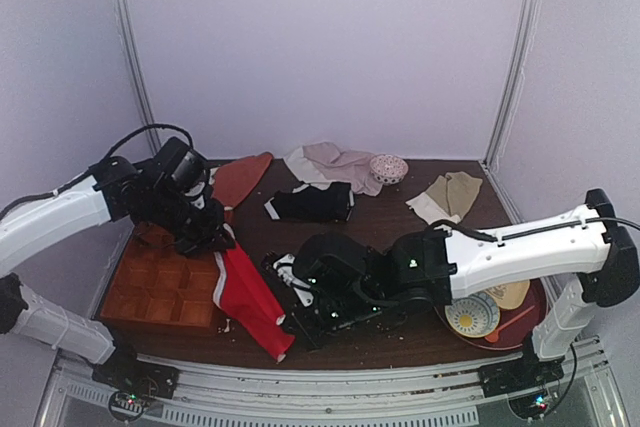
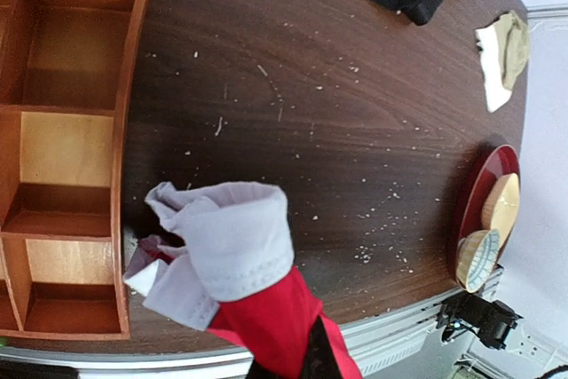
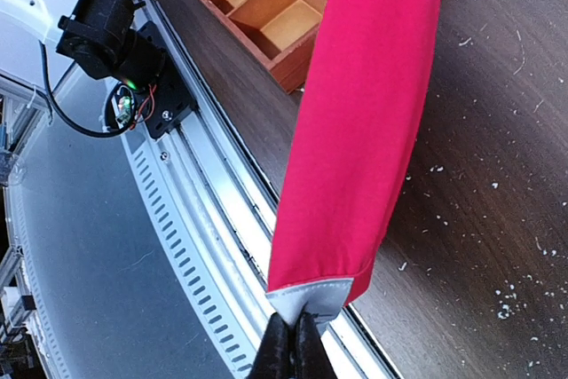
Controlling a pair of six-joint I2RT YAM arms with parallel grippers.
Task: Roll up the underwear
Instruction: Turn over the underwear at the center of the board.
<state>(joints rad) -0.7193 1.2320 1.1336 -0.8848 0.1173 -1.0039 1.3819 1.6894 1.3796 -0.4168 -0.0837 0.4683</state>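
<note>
- Underwear (image 1: 250, 297): bright red, smooth knit fabric, drawn into a long narrow band that slants from beside the wooden organizer (image 1: 160, 287) down to the near edge of the table (image 1: 400, 217). It is stretched between the two pincers.
- In the left wrist view its upper end is a rumpled bunch of white waistband (image 2: 231, 237), soft and thick, with rows of stitching along the edge and red cloth running out below it.
- In the right wrist view the band is flat and taut, ending in a narrow white hem (image 3: 311, 295).
- Left gripper (image 1: 213, 240): pressed together on the upper end of the garment, next to the organizer's right side.
- Right gripper (image 3: 286, 339): slim dark fingertips pressed together, pinching the white hem at the lower end, over the table's near edge.
- Whether the band touches the tabletop I cannot tell.
- The organizer is orange-brown wood, split into square open compartments.
- The table is dark, glossy wood grain, speckled with small white crumbs.
- Farther back lie black briefs (image 1: 312, 204), crumpled, with a white edge.
- A beige garment (image 1: 450, 194) lies folded near the right back corner.
- A pale pinkish cloth (image 1: 335, 164) lies loosely heaped beside a small round patterned bowl (image 1: 388, 168).
- A round red plate (image 2: 479, 193) sits at the near right.
</note>
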